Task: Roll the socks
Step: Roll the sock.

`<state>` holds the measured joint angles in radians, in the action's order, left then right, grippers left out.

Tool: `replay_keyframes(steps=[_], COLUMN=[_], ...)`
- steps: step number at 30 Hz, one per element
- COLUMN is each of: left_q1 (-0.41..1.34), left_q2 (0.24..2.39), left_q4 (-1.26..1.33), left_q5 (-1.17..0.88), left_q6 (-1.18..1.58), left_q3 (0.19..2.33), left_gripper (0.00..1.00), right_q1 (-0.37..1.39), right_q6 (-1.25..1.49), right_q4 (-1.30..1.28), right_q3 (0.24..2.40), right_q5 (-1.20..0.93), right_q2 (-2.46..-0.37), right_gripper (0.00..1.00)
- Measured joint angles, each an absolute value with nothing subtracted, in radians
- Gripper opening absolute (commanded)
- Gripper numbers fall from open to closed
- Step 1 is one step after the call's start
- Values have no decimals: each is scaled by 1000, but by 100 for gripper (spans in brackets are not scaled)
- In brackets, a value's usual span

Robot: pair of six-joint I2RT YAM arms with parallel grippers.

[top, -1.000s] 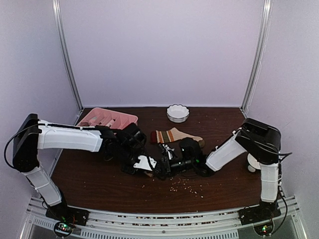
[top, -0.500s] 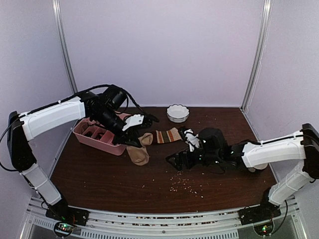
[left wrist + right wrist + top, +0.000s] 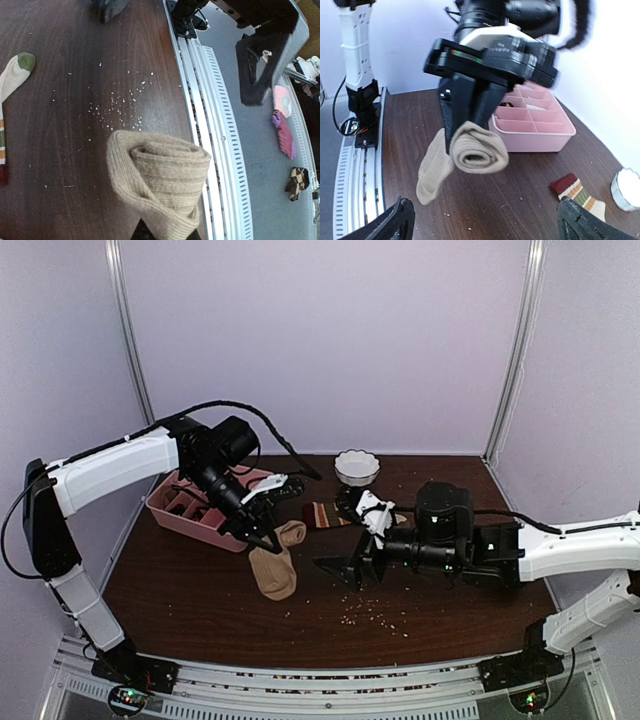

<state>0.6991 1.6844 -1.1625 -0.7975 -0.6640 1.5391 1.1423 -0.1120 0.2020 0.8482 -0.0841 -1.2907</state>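
Observation:
My left gripper (image 3: 266,537) is shut on the tan-brown ribbed sock (image 3: 275,565) and holds it above the table. One end of that sock is rolled into a coil (image 3: 479,149), and the loose end (image 3: 429,175) hangs down. In the left wrist view the roll (image 3: 160,177) fills the space just beyond the left gripper (image 3: 165,234). The striped sock (image 3: 326,513) lies flat behind the arms, with its toe (image 3: 15,75) and its red cuff (image 3: 572,190) showing. My right gripper (image 3: 356,540) is open and empty, facing the roll from the right; its fingertips (image 3: 395,222) stand wide apart.
The pink compartment tray (image 3: 190,512) stands at the back left, just behind the left gripper. A white scalloped bowl (image 3: 357,466) sits at the back centre. Small white crumbs (image 3: 375,612) are scattered on the brown table near the front.
The right gripper opened and drew back to the right. The left gripper rose from the table's centre with the tan sock, swung towards the tray, and has since come slightly lower.

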Motion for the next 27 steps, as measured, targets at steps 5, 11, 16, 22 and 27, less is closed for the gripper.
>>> replay_keyframes(steps=[5, 11, 16, 22, 27], left_q1=[699, 699, 699, 699, 699], left_q2=[1710, 1710, 1710, 1710, 1710], left_q4=[-1204, -1231, -1234, -1237, -1253], left_q5=[-832, -854, -861, -872, -876], left_q6=[-664, -664, -664, -664, -665], left_q3=[1547, 1547, 1547, 1547, 1547], left_gripper=[0, 0, 0, 0, 0], right_q1=[1163, 1169, 1173, 1182, 1194], right_q6=[-259, -340, -354, -361, -378], right_q4=[130, 48, 23, -12, -27], right_q3=[959, 1101, 1152, 1179, 1200], right_q5=[-162, -219, -237, -232, -171], right_q2=[-1375, -1494, -1561, -1621, -1639], right_gripper=[100, 97, 89, 68, 43])
